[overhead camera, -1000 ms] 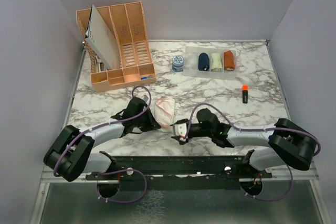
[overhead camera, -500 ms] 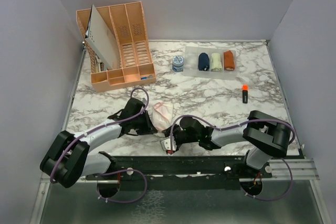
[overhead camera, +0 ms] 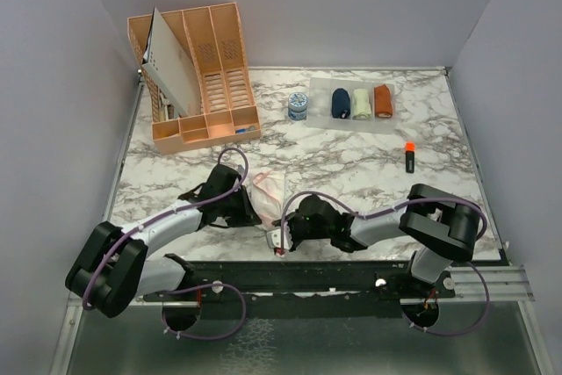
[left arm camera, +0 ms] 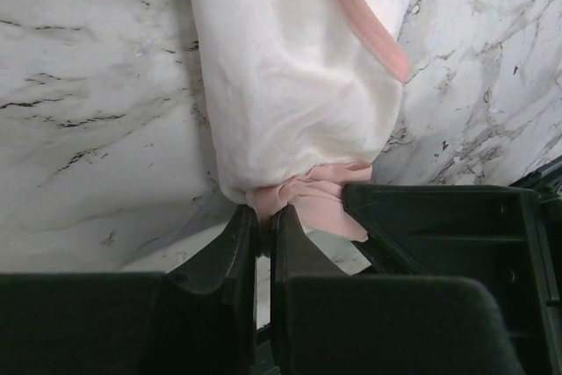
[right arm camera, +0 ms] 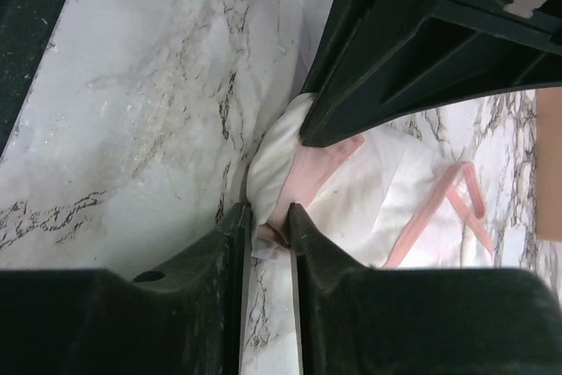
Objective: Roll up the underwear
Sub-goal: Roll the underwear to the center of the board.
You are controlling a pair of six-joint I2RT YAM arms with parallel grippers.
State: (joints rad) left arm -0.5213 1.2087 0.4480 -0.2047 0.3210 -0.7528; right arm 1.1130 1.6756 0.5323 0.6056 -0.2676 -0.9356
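The left gripper (left arm camera: 263, 215) has its jaws all but touching, pinched on a bunched pink fold at the near end of the whitish-pink underwear (left arm camera: 290, 85). The rest of the cloth stretches straight away beyond the fingertips, flat on the marble table (overhead camera: 351, 157), and its pink edging runs diagonally across the far part.

The right gripper (right arm camera: 266, 221) comes at the same end of the cloth from the other side, just beside the left jaws. Its fingers (right arm camera: 230, 243) stand a narrow gap apart with a small pink-and-white fold between the tips. Whether they press on the fold or only flank it, I cannot tell. In the right wrist view the left gripper's dark body looms just past those tips, lying over the cloth, and a loop of pink edging lies off to the right of it.

From above, the two grippers meet tip to tip at the cloth's near end, close to the table's near edge.

The navy underwear (overhead camera: 341, 103) lies well beyond both pairs of jaws, rolled into a short bundle at the far side of the table. Right of it are a cream bundle (overhead camera: 361, 104) and a rust-orange bundle (overhead camera: 383, 101) — all three side by side in a row.
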